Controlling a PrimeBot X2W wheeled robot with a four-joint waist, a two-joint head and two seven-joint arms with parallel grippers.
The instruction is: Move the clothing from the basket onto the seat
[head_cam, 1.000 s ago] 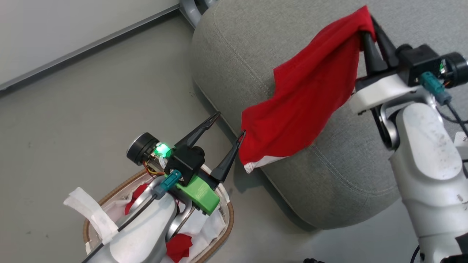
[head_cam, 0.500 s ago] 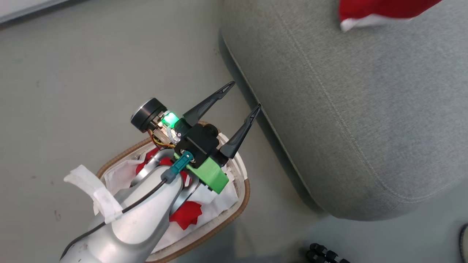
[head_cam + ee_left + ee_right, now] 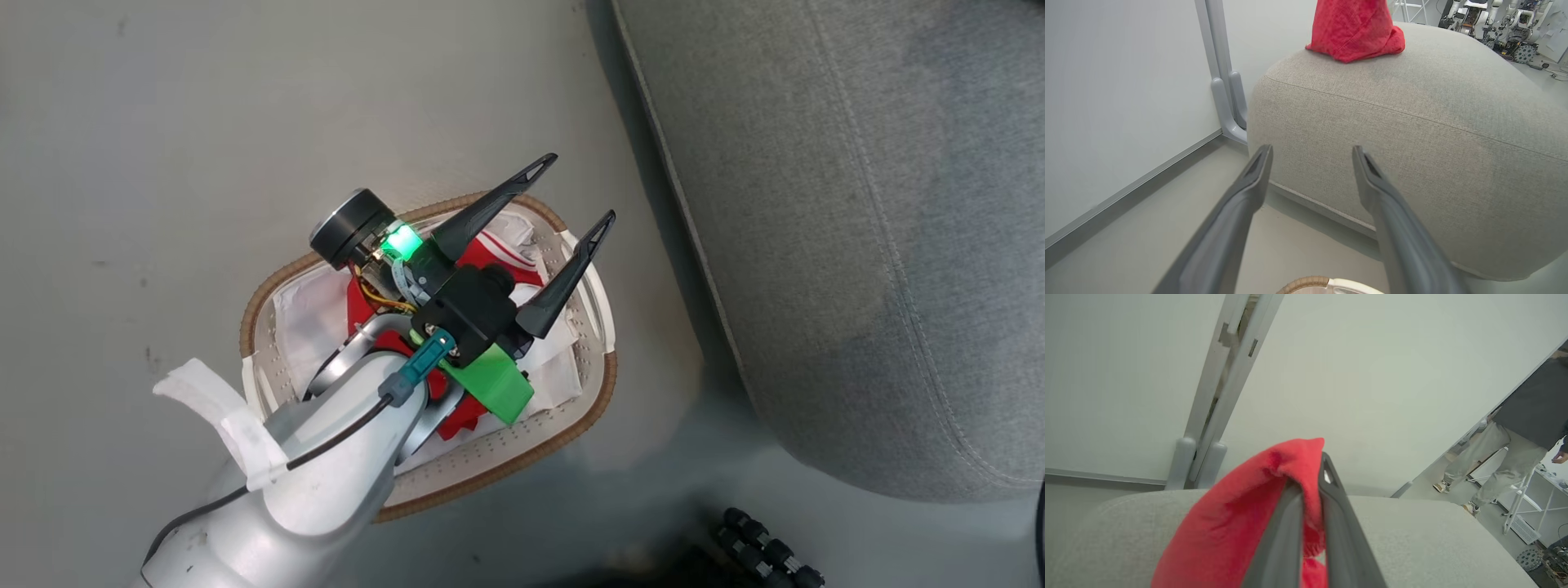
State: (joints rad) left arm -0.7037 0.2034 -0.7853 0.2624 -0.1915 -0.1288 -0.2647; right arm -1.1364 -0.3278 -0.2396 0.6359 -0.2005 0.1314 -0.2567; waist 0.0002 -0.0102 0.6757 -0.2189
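The basket (image 3: pixel 498 457) stands on the floor beside the seat (image 3: pixel 857 204). Red clothing (image 3: pixel 506 260) with striped trim lies inside it on the white liner, partly hidden by my left arm. My left gripper (image 3: pixel 575 191) hovers open and empty over the basket's far end, its fingers pointing toward the seat (image 3: pixel 1412 122). In the left wrist view the gripper (image 3: pixel 1311 151) is open, and a red garment (image 3: pixel 1355 28) hangs onto the seat's top. My right gripper (image 3: pixel 1310 473) is shut on that red garment (image 3: pixel 1241 526) above the seat (image 3: pixel 1412 539).
A white wall with a grey post (image 3: pixel 1216 396) stands behind the seat. A person (image 3: pixel 1515 449) stands at the far right. Other robots (image 3: pixel 1494 20) are in the background. A black ribbed part (image 3: pixel 767 547) lies low by the seat's corner.
The head camera has swung down, so the basket now sits mid-picture and the right gripper with its garment has left that view. My left gripper stays open over the basket.
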